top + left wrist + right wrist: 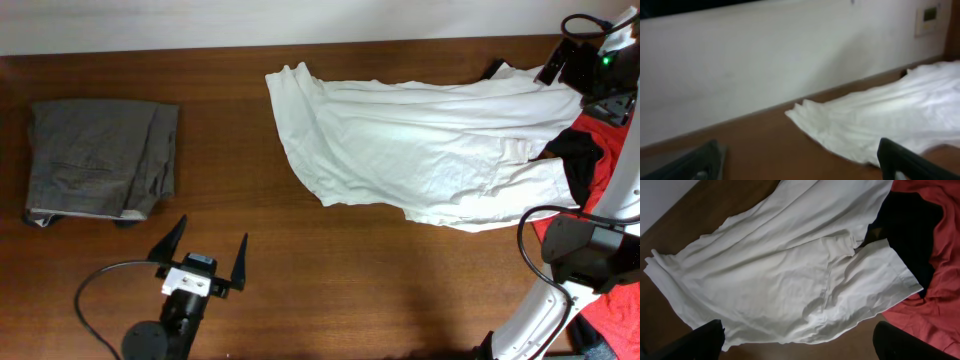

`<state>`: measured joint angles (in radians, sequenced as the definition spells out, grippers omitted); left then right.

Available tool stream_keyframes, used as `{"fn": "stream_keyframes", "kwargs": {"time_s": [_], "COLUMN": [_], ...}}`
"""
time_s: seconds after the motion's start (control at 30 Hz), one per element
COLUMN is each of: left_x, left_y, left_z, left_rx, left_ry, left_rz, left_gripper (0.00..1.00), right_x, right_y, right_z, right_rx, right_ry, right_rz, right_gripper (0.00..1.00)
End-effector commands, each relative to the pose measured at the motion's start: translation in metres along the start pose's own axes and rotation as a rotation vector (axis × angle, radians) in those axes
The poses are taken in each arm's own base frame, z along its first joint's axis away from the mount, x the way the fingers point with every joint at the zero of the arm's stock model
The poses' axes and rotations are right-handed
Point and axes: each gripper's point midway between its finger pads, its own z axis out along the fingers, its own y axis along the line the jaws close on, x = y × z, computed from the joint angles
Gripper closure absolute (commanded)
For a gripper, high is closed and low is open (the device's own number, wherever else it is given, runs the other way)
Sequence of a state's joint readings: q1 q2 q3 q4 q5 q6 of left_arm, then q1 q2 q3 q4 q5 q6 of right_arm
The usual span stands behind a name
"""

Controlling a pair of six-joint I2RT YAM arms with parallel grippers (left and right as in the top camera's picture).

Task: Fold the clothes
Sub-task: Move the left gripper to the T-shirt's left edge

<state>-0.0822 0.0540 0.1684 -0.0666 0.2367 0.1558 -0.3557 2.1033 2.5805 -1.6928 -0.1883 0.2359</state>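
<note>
Overhead, the large white cotton garment (420, 150) lies spread flat, ahead and to the right of the left gripper (214, 228) and directly beneath the right gripper (797, 325), probably laid out so that folding can begin. Crumpled red fabric (935, 295) and a black cloth (905, 225) are heaped on the near side of the right fingers, apparently next in line. Folded grey trousers (100, 160) sit ahead-left of the left fingers, seemingly finished. Both grippers hang released, fingers splayed wide, grasping nothing. Everything rests on a dark brown wooden table (330, 290), with a plain white wall (765, 60) along its far edge.
</note>
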Motion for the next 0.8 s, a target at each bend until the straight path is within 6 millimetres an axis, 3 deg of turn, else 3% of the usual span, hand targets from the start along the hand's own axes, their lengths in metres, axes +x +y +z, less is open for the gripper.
{"fn": "stream_keyframes", "kwargs": {"time_s": [0.0, 0.2, 0.37, 0.5, 0.63, 0.77], "left_x": [-0.070, -0.141, -0.163, -0.154, -0.130, -0.087], "left_y": [0.003, 0.020, 0.027, 0.013, -0.017, -0.035], "left_z": [-0.008, 0.018, 0.065, 0.101, 0.144, 0.178], "left_rx": [0.023, 0.055, 0.135, 0.226, 0.346, 0.392], "left_ry": [-0.059, 0.133, 0.403, 0.619, 0.754, 0.854], "left_rz": [0.011, -0.040, -0.115, -0.157, -0.178, -0.186], "left_gripper": [0.01, 0.01, 0.01, 0.01, 0.01, 0.00], "right_x": [0.002, 0.002, 0.002, 0.002, 0.002, 0.002], "right_y": [-0.002, -0.002, -0.002, -0.002, -0.002, -0.002], "right_z": [0.002, 0.002, 0.002, 0.002, 0.002, 0.002], "right_rx": [0.011, 0.011, 0.011, 0.011, 0.011, 0.011], "right_ry": [0.009, 0.009, 0.009, 0.009, 0.009, 0.009], "right_rz": [0.005, 0.005, 0.005, 0.005, 0.005, 0.005], "right_gripper": [0.01, 0.01, 0.01, 0.01, 0.01, 0.01]}}
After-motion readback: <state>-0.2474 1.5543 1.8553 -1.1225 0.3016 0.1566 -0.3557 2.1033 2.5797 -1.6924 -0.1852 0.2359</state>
